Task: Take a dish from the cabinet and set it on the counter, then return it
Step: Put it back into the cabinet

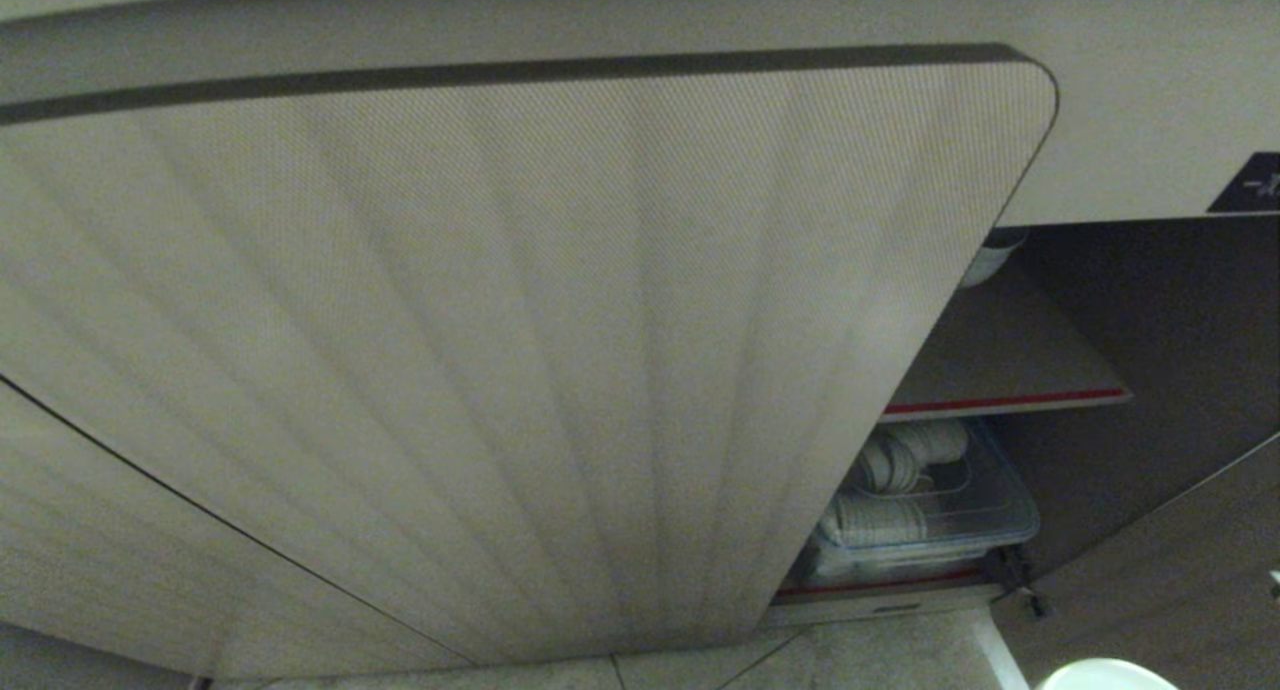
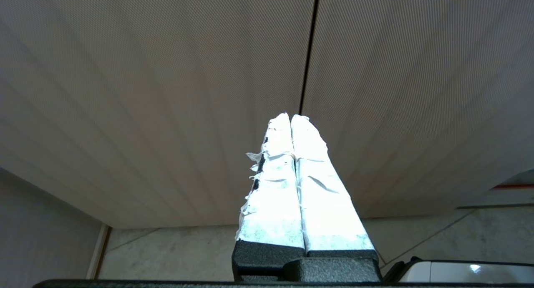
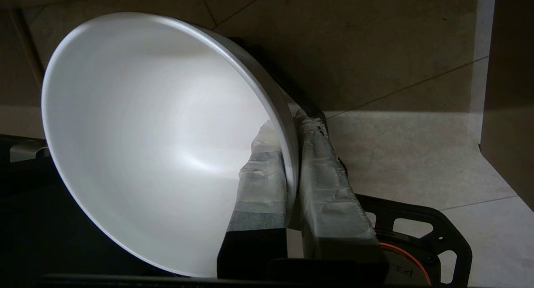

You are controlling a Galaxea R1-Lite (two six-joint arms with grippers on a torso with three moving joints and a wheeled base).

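While the cabinet (image 1: 1000, 350) fills the head view, its open fluted door (image 1: 500, 350) swung across most of it, only the right side shows the inside: a red-edged shelf (image 1: 1005, 403), another white bowl (image 1: 990, 260) far back on it, and a clear bin (image 1: 960, 530) of white crockery below. On the tiled floor (image 3: 417, 154) side, low at the right, the dish (image 3: 158, 142) hangs outside the cabinet, its rim just showing at the head view's bottom edge. The right gripper (image 3: 292, 125) pinches the dish's wall, one finger inside and one outside, so the bowl hangs somewhat tilted with its mouth facing mostly up. Whichever surface comes next, I judge it must be rolled level first. The left gripper (image 2: 290, 117), jaws pressed together and empty, points at the door, idle.
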